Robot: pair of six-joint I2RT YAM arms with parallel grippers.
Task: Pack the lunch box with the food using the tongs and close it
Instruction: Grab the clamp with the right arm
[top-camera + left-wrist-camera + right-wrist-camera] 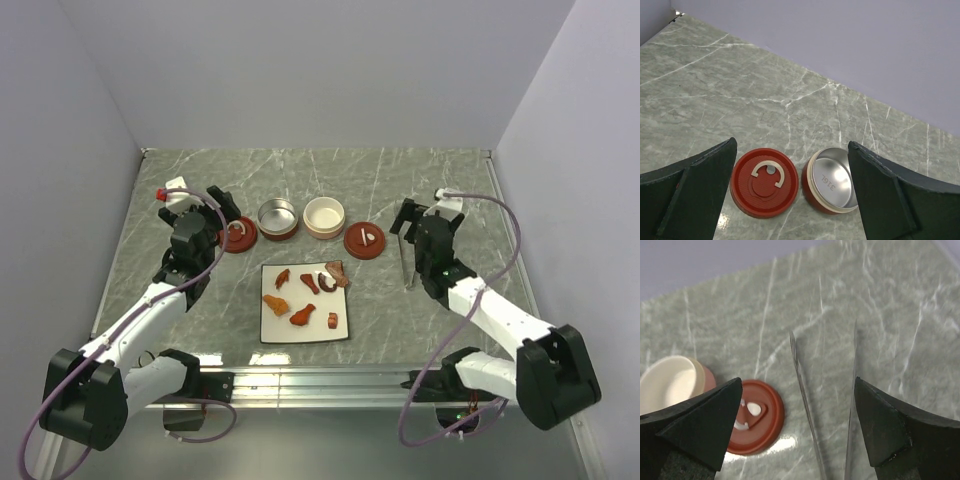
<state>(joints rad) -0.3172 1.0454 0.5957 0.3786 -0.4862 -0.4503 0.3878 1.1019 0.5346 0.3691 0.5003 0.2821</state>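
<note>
The food (302,314), several small orange, red and brown pieces, lies on a white square plate (280,330) at the table's near middle. Behind it stand the lunch box's two round bowls, one steel-lined and red (277,218) (832,180), one cream (324,215) (670,382). A red lid lies beside each (238,234) (364,241). The thin metal tongs (404,262) (805,395) rest flat on the table at the right. My right gripper (415,225) (797,381) hovers open above them, nothing between its fingers. My left gripper (222,203) (791,145) is open over the left lid (765,182), holding nothing.
Grey walls close in the marble table on three sides. A metal rail (320,380) runs along the near edge between the two arm bases. The right lid (757,415) lies just left of the tongs.
</note>
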